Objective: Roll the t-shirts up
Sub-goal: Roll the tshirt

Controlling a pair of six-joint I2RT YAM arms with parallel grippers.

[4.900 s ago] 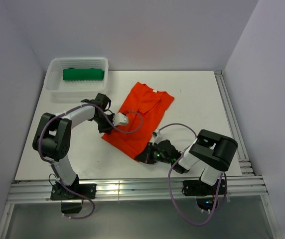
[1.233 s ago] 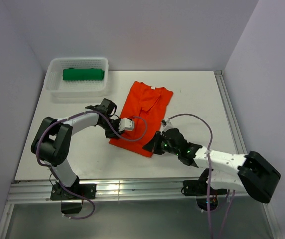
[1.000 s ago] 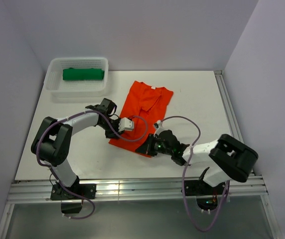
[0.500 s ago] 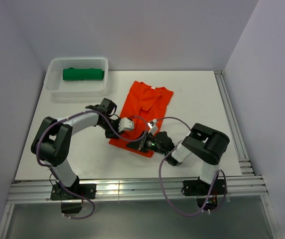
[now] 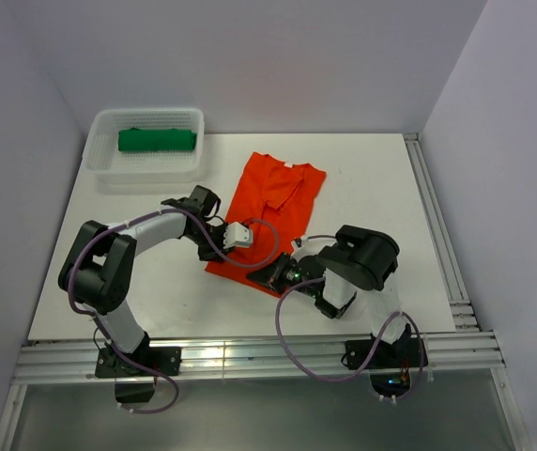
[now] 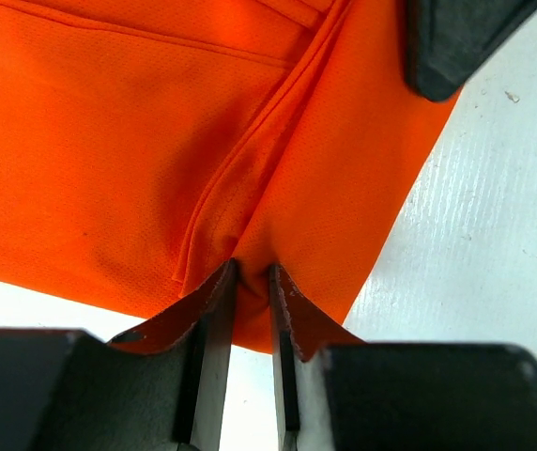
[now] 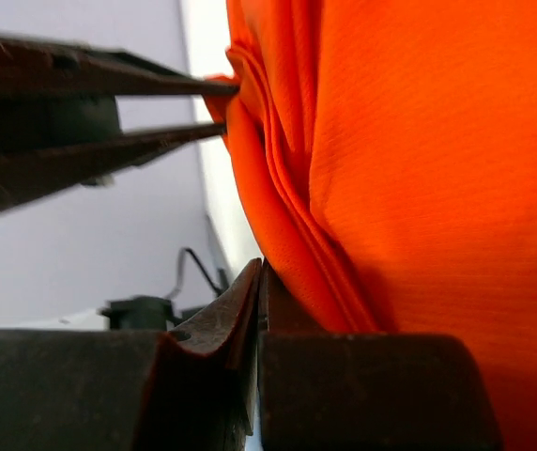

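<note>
**Orange shirt pinched at its near hem, roll not yet formed**

Left gripper: jaws narrow, nipping a raised fold of the orange shirt at its near edge. Right gripper: jaws pressed together on the same hem just beside, seemingly clamping thin cloth. The shirt lies flat on the table, folded lengthwise with a sleeve turned in — rolling remains. The green shirt sits as a compact bundle in the basket — apparently done. Cloth: fine matte knit, limp, creasing into soft pleats.
</note>
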